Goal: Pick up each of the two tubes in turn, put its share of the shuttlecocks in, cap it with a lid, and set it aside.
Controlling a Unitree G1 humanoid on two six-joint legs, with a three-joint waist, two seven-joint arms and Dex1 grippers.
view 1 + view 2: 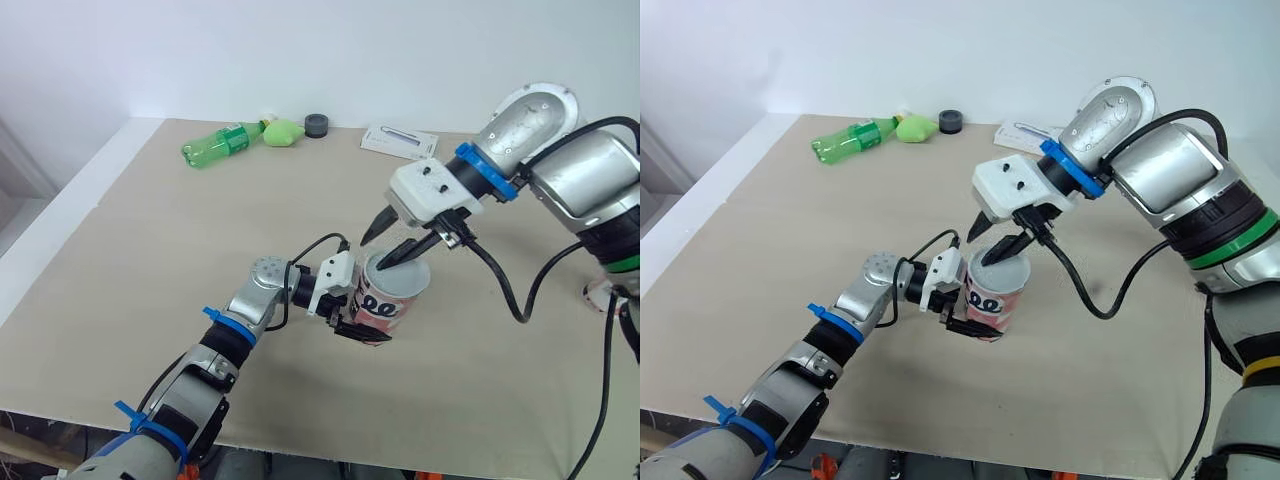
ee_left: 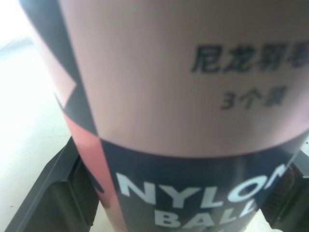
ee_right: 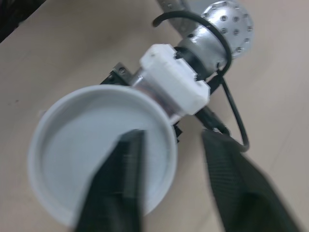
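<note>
left arm (image 1: pixel 250 305): reaches forward from the near edge of the table (image 1: pixel 130 270), forearm low over the top, wrist turned in toward the middle.
left gripper (image 1: pixel 362 328): clamped on the lower part of the tube from the side. In the left wrist view its two fingers (image 2: pixel 55 193) press against either flank of it.
tube (image 1: pixel 388 305): short, pink and dark with white lettering, near the middle of the table, roughly upright with a slight lean. Whether its base rests on the table I cannot tell.
lid (image 1: pixel 397 272): white and round, sitting on the tube's top.
right gripper (image 1: pixel 392 242): pointing down just above the tube, fingers apart. One finger (image 3: pixel 120 183) lies over the lid inside its rim and the other hangs outside the rim. Whether either touches the lid I cannot tell.
right arm (image 1: pixel 575 180): comes in from the right, elbow raised, forearm sloping down toward the tube, with a black cable looping beneath it.
far edge: a green bottle (image 1: pixel 222 143) lies on its side. Just beside it is a green lump (image 1: pixel 283 131), then a dark ring (image 1: pixel 317 124), then a white paper (image 1: pixel 400 140). All are well apart from the tube.
</note>
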